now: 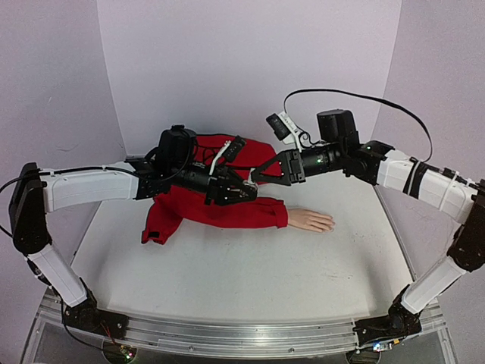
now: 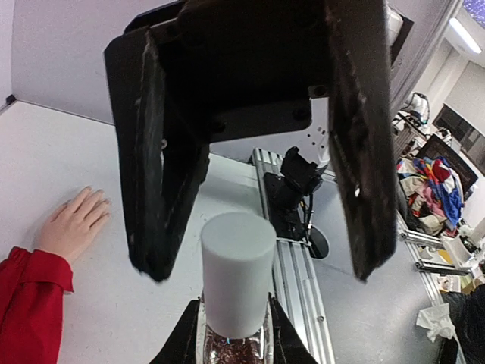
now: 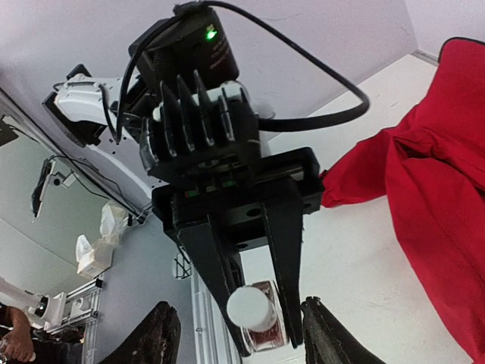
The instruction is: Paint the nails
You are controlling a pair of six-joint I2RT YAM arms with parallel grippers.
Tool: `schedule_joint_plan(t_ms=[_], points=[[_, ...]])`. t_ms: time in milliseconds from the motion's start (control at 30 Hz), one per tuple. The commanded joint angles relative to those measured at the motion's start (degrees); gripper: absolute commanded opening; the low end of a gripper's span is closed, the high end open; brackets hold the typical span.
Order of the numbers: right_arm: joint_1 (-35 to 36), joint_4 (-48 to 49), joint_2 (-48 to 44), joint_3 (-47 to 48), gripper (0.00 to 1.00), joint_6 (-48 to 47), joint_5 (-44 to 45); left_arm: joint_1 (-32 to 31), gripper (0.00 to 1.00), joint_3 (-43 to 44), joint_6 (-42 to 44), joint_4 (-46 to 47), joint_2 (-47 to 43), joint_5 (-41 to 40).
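A: Which step?
B: Uncapping, I'd say. My left end effector is clamped tight on the bottle, with its white cap pointing at my right end effector.
A: Right one gripping?
B: No. Its fingers stand partly open either side of the cap, a gap on both sides, holding nothing. Next I'd need to close square on the cap, twist it off and lift it clear while the left holds firm.
A: Nails?
B: No paint started, I reckon. The nails are bare. The mannequin hand lies flat on the tabletop, below both end effectors and well apart, toward the right one's near side. The red sleeve is under the left one.
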Motion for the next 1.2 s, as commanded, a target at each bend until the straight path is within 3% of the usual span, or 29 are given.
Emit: schedule_joint_plan(t_ms=[0, 133, 267, 467, 567, 633, 733, 800, 900, 1000, 1167], points=[[0.1, 4.0, 2.2, 1.4, 0.51, -0.3, -9.4, 0.3, 0.0, 4.2, -3.3, 2.9, 1.5, 8.3], [0.1, 4.3, 2.2, 1.3, 0.41, -0.6, -8.1, 0.3, 0.0, 4.5, -3.1, 2.9, 1.8, 8.4], [0.1, 4.9, 2.4, 1.1, 0.4, -0.2, -7.4, 0.3, 0.0, 4.6, -3.4, 2.9, 2.4, 9.0], [0.2, 5.0, 3.3, 0.8, 0.18, 0.4, -7.7, 0.4, 0.0, 5.0, -3.3, 3.0, 2.3, 7.9], [0.1, 4.9, 3.4, 0.1, 0.0, 0.4, -7.4, 0.5, 0.0, 5.2, -2.6, 2.9, 1.9, 4.3], [0.4, 4.7, 3.2, -0.4, 0.0, 0.3, -6.5, 0.6, 0.0, 4.7, -1.8, 3.0, 1.0, -3.0], [1.7, 3.4, 2.6, -1.0, 0.0, 0.0, 2.6, 0.6, 0.0, 3.0, 0.1, 2.9, -0.8, -26.9], [3.7, 1.4, 2.1, -1.2, 0.0, 1.1, 17.5, 0.5, 0.0, 2.4, 1.0, 2.8, -1.8, -42.2], [8.1, 0.1, 2.0, -1.6, 0.0, 5.6, 39.1, -0.1, 0.0, 2.7, 3.6, 2.9, -2.1, -57.1], [12.9, -2.6, 3.5, 0.5, 0.0, 9.1, 51.7, -0.7, 0.0, 3.4, 6.4, 2.9, -1.8, -61.7], [13.5, -3.3, 4.6, 2.3, 0.0, 11.7, 50.6, -1.2, 0.0, 2.5, 6.6, 2.9, -1.5, -60.7]])
